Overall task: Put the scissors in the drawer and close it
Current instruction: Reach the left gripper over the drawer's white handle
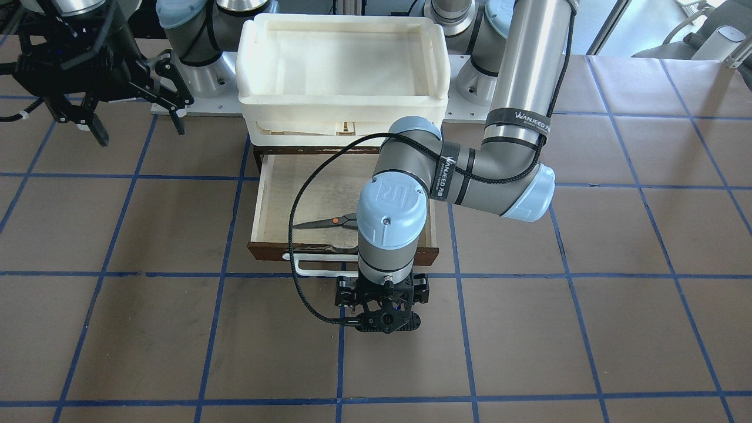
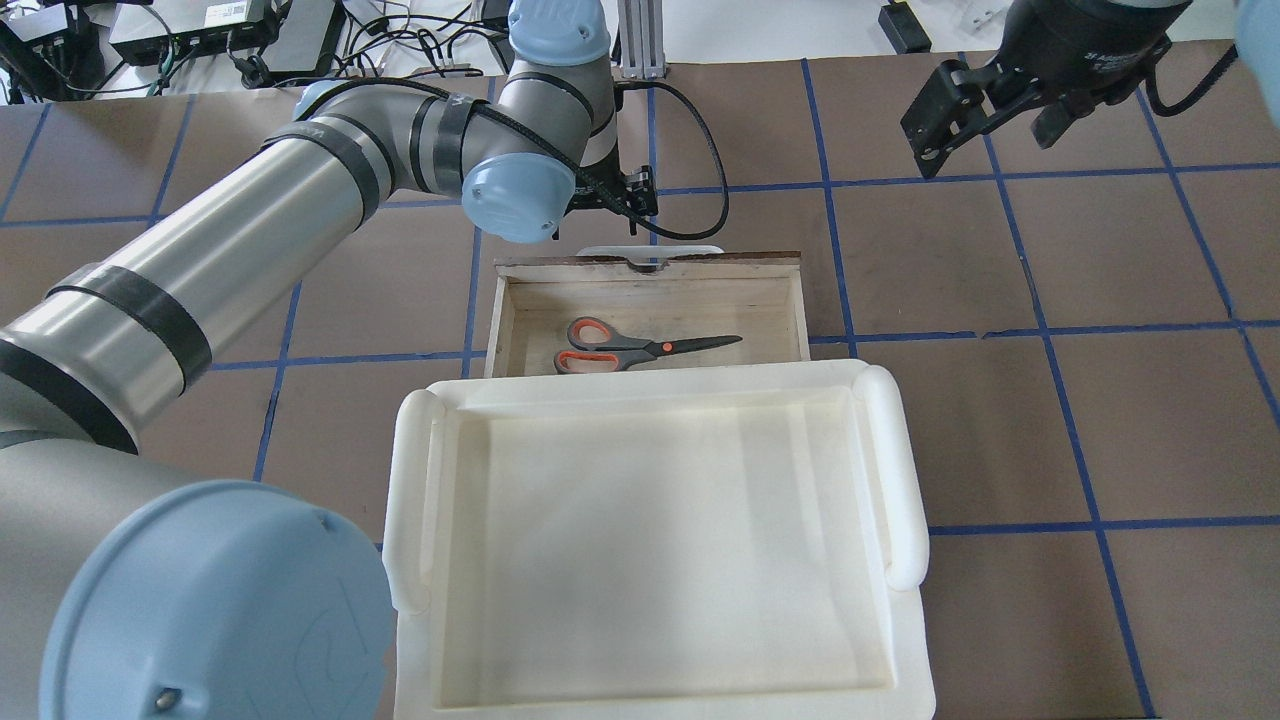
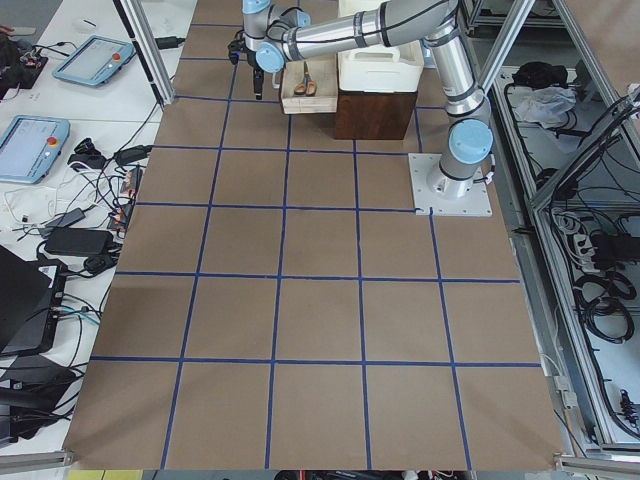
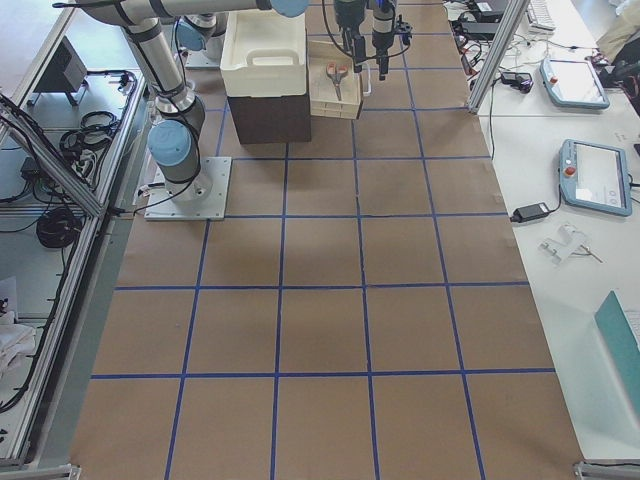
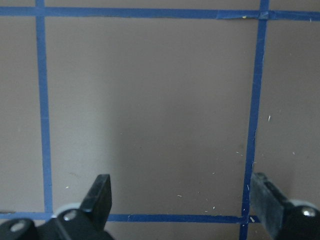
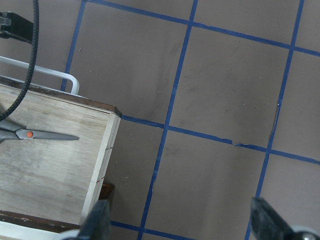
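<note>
The scissors [image 2: 640, 347], with grey-and-orange handles and dark blades, lie flat inside the open wooden drawer [image 2: 700, 300]. They also show in the front view [image 1: 326, 222] and the right wrist view [image 6: 35, 134]. The drawer [image 1: 305, 188] is pulled out, its white bar handle [image 1: 317, 265] facing away from the robot. My left gripper [image 1: 382, 302] hangs just beyond that handle, pointing down at the table. It is open and empty in the left wrist view [image 5: 182, 192]. My right gripper [image 2: 985, 140] is open and empty, raised off to the drawer's side.
A cream-white plastic tray [image 2: 900, 480] sits on top of the cabinet above the drawer, with a second one stacked under it [image 1: 343, 126]. Brown paper with blue tape lines [image 5: 150, 100] covers the table. The left arm's black cable [image 1: 296, 235] loops over the drawer.
</note>
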You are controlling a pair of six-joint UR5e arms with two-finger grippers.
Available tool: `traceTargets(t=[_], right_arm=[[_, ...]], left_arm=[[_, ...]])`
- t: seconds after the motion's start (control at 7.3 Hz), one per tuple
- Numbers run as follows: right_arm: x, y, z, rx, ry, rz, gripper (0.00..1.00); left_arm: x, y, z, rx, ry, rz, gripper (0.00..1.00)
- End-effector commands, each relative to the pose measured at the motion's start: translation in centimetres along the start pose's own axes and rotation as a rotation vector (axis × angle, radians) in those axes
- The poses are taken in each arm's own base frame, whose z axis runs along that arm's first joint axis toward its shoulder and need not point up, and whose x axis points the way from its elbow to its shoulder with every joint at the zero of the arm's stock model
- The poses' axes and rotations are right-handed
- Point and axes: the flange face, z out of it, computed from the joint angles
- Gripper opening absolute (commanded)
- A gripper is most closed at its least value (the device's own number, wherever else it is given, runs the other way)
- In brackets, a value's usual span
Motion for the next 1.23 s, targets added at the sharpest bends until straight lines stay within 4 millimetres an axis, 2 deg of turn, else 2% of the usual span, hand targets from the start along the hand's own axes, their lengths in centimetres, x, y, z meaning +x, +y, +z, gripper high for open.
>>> traceTargets(t=[0.0, 0.41, 0.69, 1.1], right_arm=[[0.0, 0.0, -0.1, 0.004, 0.002, 0.004, 1.0], [0.1, -0.1, 0.0, 0.006, 0.0, 0.07, 1.0], [0.1, -0.2, -0.1, 0.014, 0.003, 0.065, 1.0], [0.1, -0.2, -0.2, 0.018, 0.001, 0.062, 1.0]], left_arm=[[0.1, 0.9, 1.6, -0.108, -0.017, -0.003, 1.0], [0.2, 1.0, 1.3, -0.146, -0.014, -0.008, 1.0], [0.3, 1.0, -0.3, -0.17, -0.02, -0.022, 1.0], [0.2, 1.5, -0.7, -0.2, -0.016, -0.025, 1.0]])
